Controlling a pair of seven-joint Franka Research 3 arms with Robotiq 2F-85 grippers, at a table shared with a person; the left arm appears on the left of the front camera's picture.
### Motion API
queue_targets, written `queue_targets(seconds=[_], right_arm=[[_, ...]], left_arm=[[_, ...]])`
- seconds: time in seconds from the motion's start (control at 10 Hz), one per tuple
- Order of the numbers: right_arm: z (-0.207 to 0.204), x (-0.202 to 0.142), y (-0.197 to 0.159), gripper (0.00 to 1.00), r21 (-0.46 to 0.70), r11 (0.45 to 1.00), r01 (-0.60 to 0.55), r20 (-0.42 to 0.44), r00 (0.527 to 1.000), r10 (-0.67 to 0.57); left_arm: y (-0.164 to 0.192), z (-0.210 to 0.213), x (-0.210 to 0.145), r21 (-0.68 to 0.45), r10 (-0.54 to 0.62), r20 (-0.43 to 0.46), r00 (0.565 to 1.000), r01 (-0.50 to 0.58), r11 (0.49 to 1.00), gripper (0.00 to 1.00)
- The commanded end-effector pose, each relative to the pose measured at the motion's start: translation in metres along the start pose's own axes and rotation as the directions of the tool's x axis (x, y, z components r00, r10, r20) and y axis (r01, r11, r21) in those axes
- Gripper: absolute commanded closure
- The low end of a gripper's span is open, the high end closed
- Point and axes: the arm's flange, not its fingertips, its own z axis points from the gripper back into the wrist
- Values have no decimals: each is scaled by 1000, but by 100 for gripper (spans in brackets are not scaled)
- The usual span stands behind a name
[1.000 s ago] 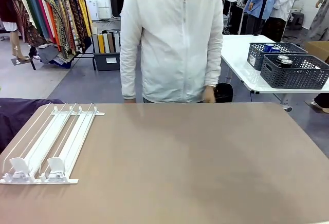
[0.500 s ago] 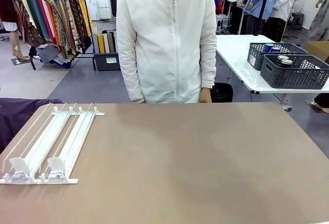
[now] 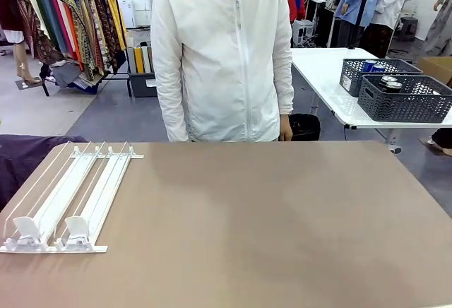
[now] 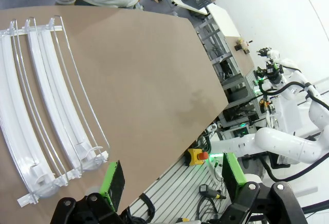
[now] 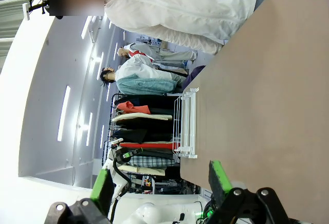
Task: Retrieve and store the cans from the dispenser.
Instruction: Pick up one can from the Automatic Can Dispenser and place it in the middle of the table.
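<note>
Dispenser [image 3: 69, 196] lay flat along the left side of the brown table [image 3: 282, 223], its wire lanes bare and both white pusher tabs [image 3: 51, 230] sitting at its near end. No can rested anywhere in those lanes, so the retrieving part looked finished, or else not yet begun; which of the two could not be told from the scene alone. The cans [image 3: 387, 82] that could be seen stood far to the right of the dispenser, off the brown table altogether, inside dark grey lattice baskets [image 3: 406, 99] on a white side table [image 3: 332, 82]. That suggested storing was already done for those few.

The left gripper [image 4: 172, 180] hung above the dispenser's tab end with its jaws spread wide and nothing between them. The right gripper [image 5: 160, 182] was likewise parted and empty, well away from the dispenser. A person [image 3: 222, 54] in a white jacket stood at the far edge, beyond the dispenser, arms hanging down.
</note>
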Motion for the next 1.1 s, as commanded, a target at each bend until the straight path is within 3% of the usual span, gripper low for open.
queue_targets(seconds=[0.0, 1.0], right_arm=[[1, -2, 2, 0, 3, 1000, -4, -7, 1000, 4], [1, -2, 2, 0, 3, 1000, -4, -7, 1000, 4]], left_arm=[[-1, -1, 2, -13, -18, 11, 1000, 18, 1000, 0], [-1, -1, 2, -13, -18, 11, 1000, 18, 1000, 0]])
